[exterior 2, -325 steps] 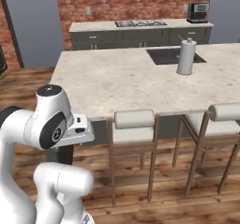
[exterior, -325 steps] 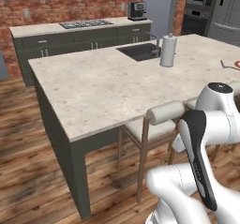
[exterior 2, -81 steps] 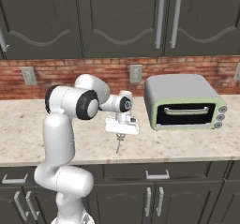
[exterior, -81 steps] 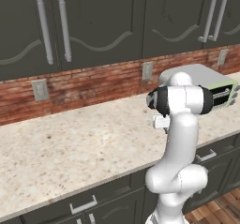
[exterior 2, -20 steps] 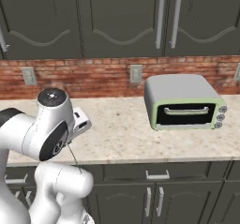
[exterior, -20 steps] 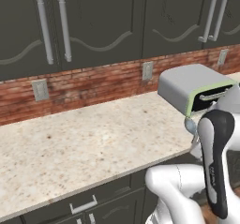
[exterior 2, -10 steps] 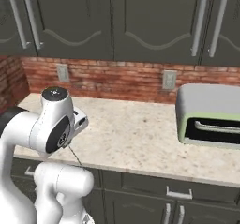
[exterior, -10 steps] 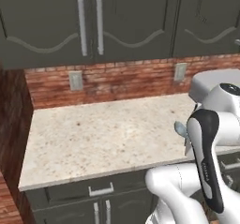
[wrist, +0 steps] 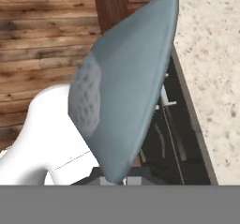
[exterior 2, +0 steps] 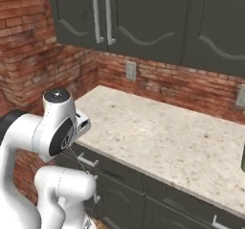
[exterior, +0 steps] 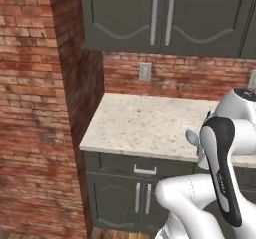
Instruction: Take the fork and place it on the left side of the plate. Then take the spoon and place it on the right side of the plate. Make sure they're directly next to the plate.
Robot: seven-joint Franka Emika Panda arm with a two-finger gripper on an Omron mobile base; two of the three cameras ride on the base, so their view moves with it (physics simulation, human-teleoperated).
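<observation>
Spoon (wrist: 124, 85): we see its pale blue-grey bowl close in front of the hand camera, pinched at the base by our fingers, which are pressed together on it. From the left base view the bowl pokes out beside our folded arm, above the front edge of the speckled counter (exterior: 140, 125). Dark cabinets (exterior 2: 143, 22) and a brick backsplash (exterior: 200, 78) stand behind.

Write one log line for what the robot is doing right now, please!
phase: carrying | gripper: shut on spoon | spoon: bowl up close in hand view | counter: ahead
</observation>
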